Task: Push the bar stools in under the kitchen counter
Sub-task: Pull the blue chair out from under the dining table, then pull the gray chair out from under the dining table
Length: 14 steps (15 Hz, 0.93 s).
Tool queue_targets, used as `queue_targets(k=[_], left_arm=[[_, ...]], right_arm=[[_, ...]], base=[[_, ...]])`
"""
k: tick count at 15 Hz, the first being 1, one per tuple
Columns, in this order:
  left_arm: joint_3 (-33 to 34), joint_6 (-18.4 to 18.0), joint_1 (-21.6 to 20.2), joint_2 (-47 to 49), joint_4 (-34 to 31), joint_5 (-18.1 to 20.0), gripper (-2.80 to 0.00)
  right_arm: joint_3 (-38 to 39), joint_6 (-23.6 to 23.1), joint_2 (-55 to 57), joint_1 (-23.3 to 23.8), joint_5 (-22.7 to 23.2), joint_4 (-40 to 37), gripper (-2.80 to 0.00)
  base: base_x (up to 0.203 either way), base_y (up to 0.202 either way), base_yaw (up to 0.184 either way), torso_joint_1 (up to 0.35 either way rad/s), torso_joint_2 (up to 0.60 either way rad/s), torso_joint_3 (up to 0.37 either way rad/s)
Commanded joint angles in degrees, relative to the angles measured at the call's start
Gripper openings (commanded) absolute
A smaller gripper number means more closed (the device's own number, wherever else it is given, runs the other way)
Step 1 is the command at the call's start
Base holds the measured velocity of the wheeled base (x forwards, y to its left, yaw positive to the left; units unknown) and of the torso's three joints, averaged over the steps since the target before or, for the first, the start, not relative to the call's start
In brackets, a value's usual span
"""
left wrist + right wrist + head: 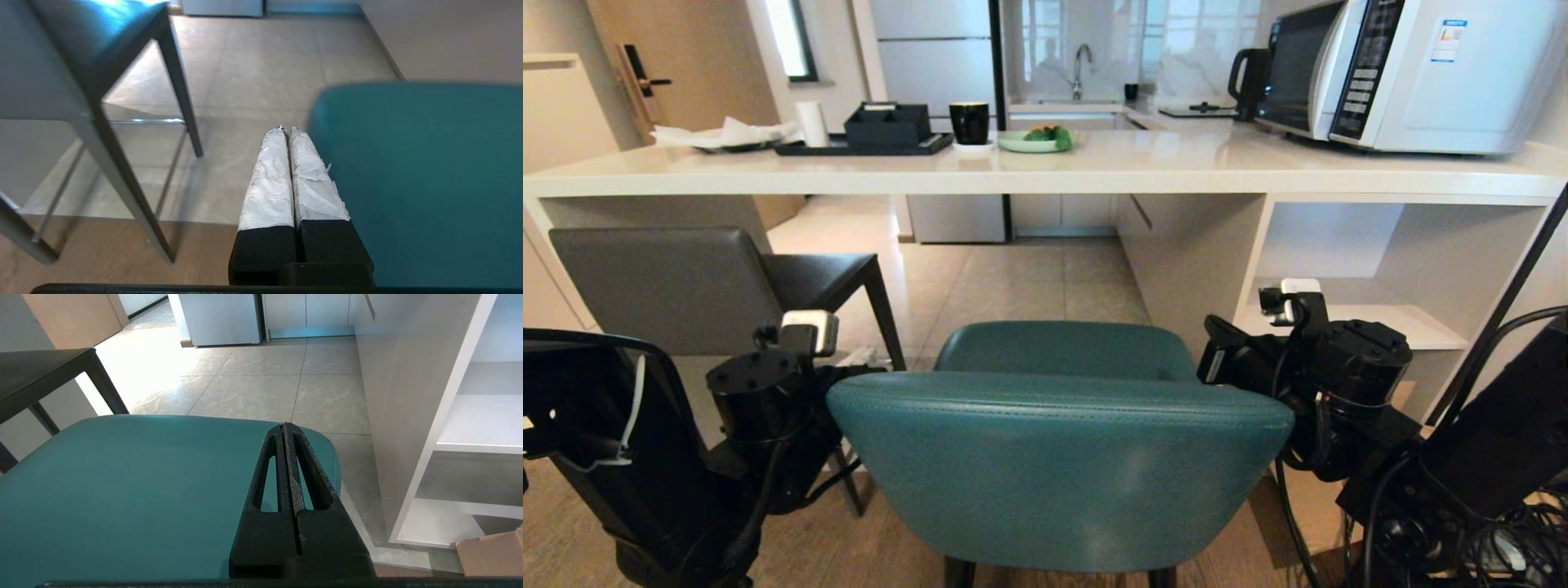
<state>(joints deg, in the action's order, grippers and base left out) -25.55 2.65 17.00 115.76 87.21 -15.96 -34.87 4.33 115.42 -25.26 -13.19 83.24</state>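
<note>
Both pairs of fingers are pressed fully together and hold nothing: the left gripper (286, 130), its fingers (269, 179) wrapped in white tape, sits just beside the left edge of the teal stool, and the right gripper (283, 425), bare black, sits at the stool's right edge.

The kitchen counter (1094, 167), a long glossy white slab on a thick white side panel with open shelf cubbies at the right, spans the far side. The teal leather bar stool (1058, 457) with the curved rounded back stands nearest, centred between the two arms, its seat not yet under the slab. The dark grey stool (662, 286) with the square flat back and tapered legs stands to the left, close to the counter but seemingly not tucked in.

The teal stool looks tall and light on thin legs, so a high push could tip it. Its padded back is soft and fairly smooth; closed fingers may slide. Pressing evenly on both ends of the backrest, low down, seems safest.
</note>
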Motion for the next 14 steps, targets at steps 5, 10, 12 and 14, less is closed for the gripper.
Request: queue_targets(k=[5,10,12,14], left_arm=[[-1.72,0.17,-7.48,-2.65,0.45,0.43,-2.80],[3.48,0.34,-12.13,-10.93,0.45,6.05,-2.80],[7.01,0.40,-12.47,-18.00,0.45,9.03,-2.80],[10.02,0.42,-12.23,-26.45,-0.12,9.93,-2.80]], right_arm=[[-0.33,-0.19,-1.42,3.57,0.01,0.05,-2.80],[1.15,-0.22,-6.28,15.04,2.74,-1.05,-2.80],[3.78,-0.20,-12.77,16.46,4.04,-2.98,-2.80],[7.91,-0.26,-21.28,16.78,4.41,-5.91,-2.80]], base=[[0.000,0.000,0.000,0.000,0.00,0.000],[0.000,0.000,0.000,0.000,0.00,0.000],[0.000,0.000,0.000,0.000,0.00,0.000],[0.000,0.000,0.000,0.000,0.00,0.000]])
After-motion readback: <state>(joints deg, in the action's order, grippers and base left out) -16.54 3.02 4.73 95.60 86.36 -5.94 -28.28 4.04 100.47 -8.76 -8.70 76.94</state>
